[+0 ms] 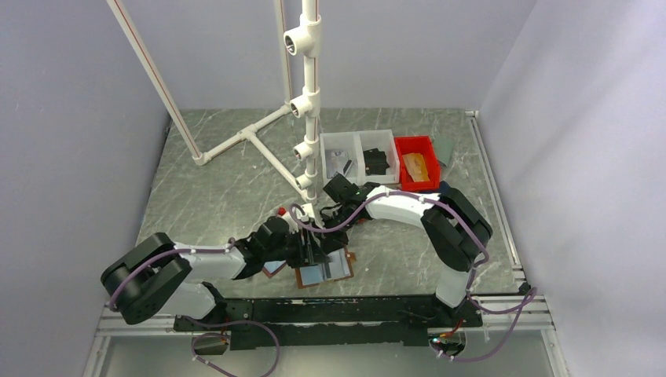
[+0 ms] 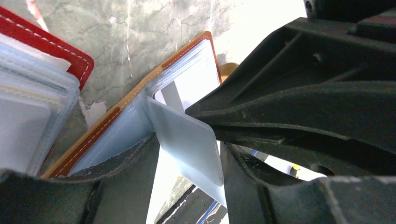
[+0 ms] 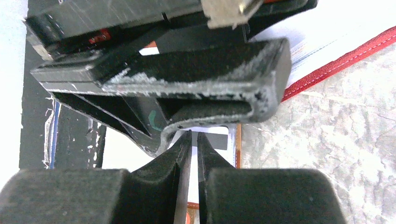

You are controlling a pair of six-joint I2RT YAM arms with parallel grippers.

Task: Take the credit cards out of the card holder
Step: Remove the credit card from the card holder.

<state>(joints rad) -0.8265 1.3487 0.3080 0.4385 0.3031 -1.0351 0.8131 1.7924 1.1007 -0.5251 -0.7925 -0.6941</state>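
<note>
A brown card holder (image 1: 302, 280) lies open near the table's front edge, its clear sleeves showing (image 2: 130, 126). One sleeve leaf (image 2: 187, 140) stands up between the jaws of my left gripper (image 2: 189, 154) (image 1: 312, 253), which are apart, and the leaf leans on one finger. A white card with a grey stripe (image 2: 173, 94) (image 3: 217, 140) sits in a sleeve. My right gripper (image 3: 193, 135) (image 1: 320, 229) points down at that card's edge, shut to a thin slit. I cannot tell whether it nips anything. The left gripper's finger (image 3: 187, 77) crosses just above it.
A red card holder (image 2: 70, 60) (image 3: 336, 63) with clear sleeves lies beside the brown one, under the left arm. Behind stand a white pipe frame (image 1: 310, 102), two white bins (image 1: 357, 145) and a red bin (image 1: 416, 145). A black rail (image 1: 330, 310) runs along the front.
</note>
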